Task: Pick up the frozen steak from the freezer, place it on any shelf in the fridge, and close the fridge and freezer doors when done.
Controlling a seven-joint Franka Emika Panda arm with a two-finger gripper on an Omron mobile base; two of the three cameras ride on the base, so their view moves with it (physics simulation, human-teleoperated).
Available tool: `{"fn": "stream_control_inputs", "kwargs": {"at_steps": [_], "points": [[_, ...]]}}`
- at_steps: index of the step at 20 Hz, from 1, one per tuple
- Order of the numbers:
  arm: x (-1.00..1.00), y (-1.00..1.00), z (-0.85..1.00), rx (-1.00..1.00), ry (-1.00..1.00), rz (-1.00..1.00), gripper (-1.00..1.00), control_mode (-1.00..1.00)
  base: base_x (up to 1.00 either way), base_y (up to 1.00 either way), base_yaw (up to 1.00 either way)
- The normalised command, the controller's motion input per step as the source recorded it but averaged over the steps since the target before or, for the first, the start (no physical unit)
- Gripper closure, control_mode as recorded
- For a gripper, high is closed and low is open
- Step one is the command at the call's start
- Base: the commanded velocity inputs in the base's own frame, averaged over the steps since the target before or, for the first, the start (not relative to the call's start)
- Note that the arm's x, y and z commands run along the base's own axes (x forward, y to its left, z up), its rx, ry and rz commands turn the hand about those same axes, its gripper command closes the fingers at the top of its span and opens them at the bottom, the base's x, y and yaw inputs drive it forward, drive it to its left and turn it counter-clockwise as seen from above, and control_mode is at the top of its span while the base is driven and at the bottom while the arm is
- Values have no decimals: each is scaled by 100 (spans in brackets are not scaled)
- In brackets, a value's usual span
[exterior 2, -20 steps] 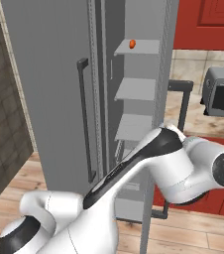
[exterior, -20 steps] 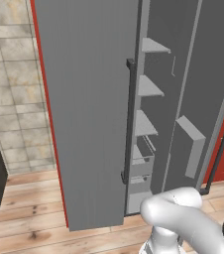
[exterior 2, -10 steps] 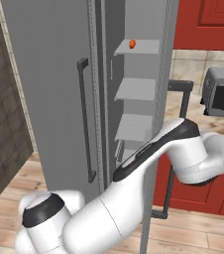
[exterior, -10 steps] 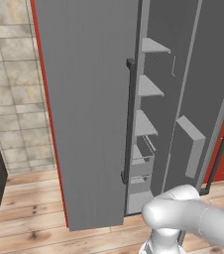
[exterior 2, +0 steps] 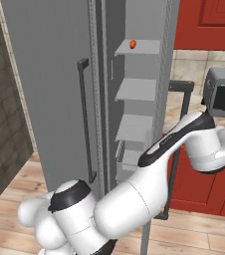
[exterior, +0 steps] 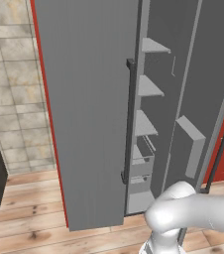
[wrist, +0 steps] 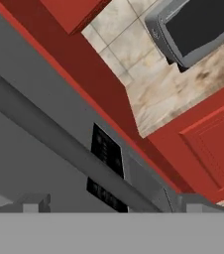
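Note:
The freezer (exterior: pixel 151 89) stands open, its short narrow shelves (exterior 2: pixel 137 89) bare except for a small orange-red ball (exterior 2: pixel 133 44) on the top one. The frozen steak is hidden. The freezer door (exterior: pixel 205 74) is swung out to the right, with a bin rack (exterior: pixel 191 144) on its inner face and a dark bar handle (exterior 2: pixel 184 99). The wide fridge door (exterior: pixel 89 109) with its dark handle (exterior: pixel 130 119) covers the fridge to the left. My gripper (wrist: pixel 116 206) is open and holds nothing; it faces the outer side of the freezer door, past a small dark panel (wrist: pixel 106 154).
A microwave (exterior 2: pixel 221 97) sits on a counter right of the unit, with red cabinets (exterior 2: pixel 204 20) above and below it. A tiled wall (exterior: pixel 10 89) lies to the left. My white arm (exterior 2: pixel 184 139) reaches across in front of the freezer door toward the right.
My arm has swung further right and up, past the freezer door's handle. The doors, the shelves and the ball have not moved.

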Motion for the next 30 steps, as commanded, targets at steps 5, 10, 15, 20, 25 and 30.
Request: {"fn": "stream_control_inputs", "kwargs": {"at_steps": [5, 10, 15, 20, 25, 30], "points": [[45, -1, -6, 0, 0, 12, -100, -100, 0, 0, 0], [31, 17, 0, 0, 0, 11, -100, -100, 0, 0, 0], [42, 42, 0, 0, 0, 13, -100, -100, 0, 0, 0], [50, 55, 0, 0, 0, 14, -100, -100, 0, 0, 0], [40, 74, 0, 0, 0, 13, -100, -100, 0, 0, 0], [29, 99, 0, 0, 0, 8, -100, -100, 0, 0, 0]]}}
